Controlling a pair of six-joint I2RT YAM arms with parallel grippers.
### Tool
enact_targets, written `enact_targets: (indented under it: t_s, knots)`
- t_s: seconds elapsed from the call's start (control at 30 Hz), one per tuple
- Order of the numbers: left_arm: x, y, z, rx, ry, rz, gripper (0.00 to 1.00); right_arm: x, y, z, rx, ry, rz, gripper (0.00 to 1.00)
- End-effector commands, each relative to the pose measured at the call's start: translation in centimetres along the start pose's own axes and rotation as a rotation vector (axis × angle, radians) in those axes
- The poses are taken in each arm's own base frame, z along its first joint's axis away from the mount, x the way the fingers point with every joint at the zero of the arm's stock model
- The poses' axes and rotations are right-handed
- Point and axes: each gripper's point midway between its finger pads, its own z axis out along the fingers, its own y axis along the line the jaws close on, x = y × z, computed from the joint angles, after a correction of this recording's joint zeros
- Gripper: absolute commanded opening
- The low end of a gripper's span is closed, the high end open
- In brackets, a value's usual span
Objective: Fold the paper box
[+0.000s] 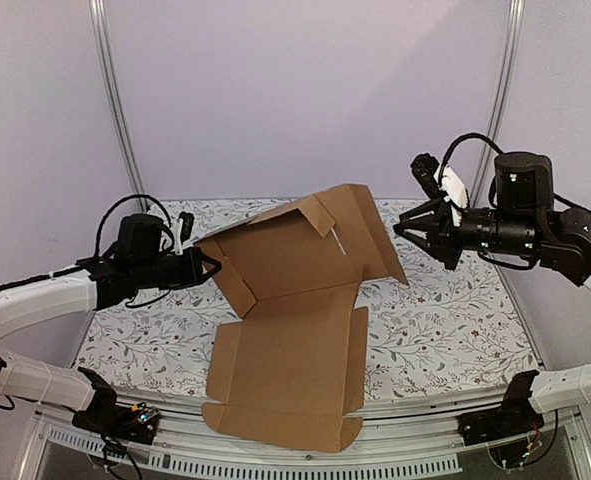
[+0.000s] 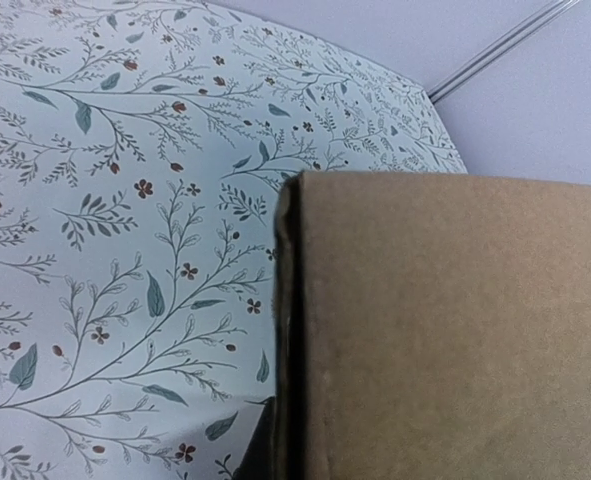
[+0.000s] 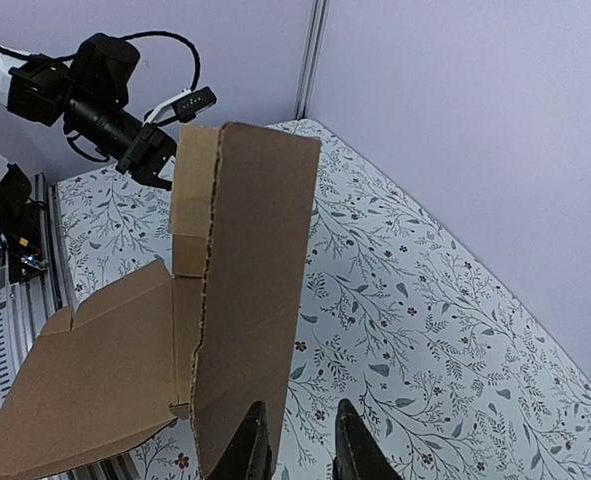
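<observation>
The paper box (image 1: 293, 350) is a brown cardboard sheet with its near half flat on the table and its far half (image 1: 285, 255) tilted up. My left gripper (image 1: 207, 266) is shut on the raised half's left edge. In the left wrist view the paper box (image 2: 455, 330) fills the right side and the fingers are hidden. My right gripper (image 1: 407, 232) hovers just off the raised right flap (image 1: 375, 235). In the right wrist view the right gripper (image 3: 300, 405) is open. Only tablecloth shows between its fingers, and the flap (image 3: 250, 300) stands just left of the left finger (image 3: 255, 440).
The table (image 1: 445, 320) has a floral cloth. Purple walls with metal posts (image 1: 115, 100) close it in at the back and sides. The box's near flap (image 1: 275, 430) overhangs the metal rail (image 1: 425, 405) at the front edge.
</observation>
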Motion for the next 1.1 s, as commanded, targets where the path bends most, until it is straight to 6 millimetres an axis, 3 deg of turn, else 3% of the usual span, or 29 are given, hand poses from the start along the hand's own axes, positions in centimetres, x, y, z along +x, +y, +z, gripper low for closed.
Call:
enact_targets:
  t_s: [0.0,0.37,1.07]
  knots:
    - [-1.1,-1.2,-0.5,0.034,-0.012,0.031,0.00,0.0,1.3,1.0,-0.078,0.024,0.000,0.23]
    - [-1.0,-1.0,-0.2,0.020,-0.005,0.037,0.00,0.3,4.1,3.7,-0.250,0.031,0.090,0.30]
    - [-0.7,-0.1,-0.2,-0.082,-0.014,0.057,0.00,0.0,5.5,9.7,-0.255,0.059,0.168,0.30]
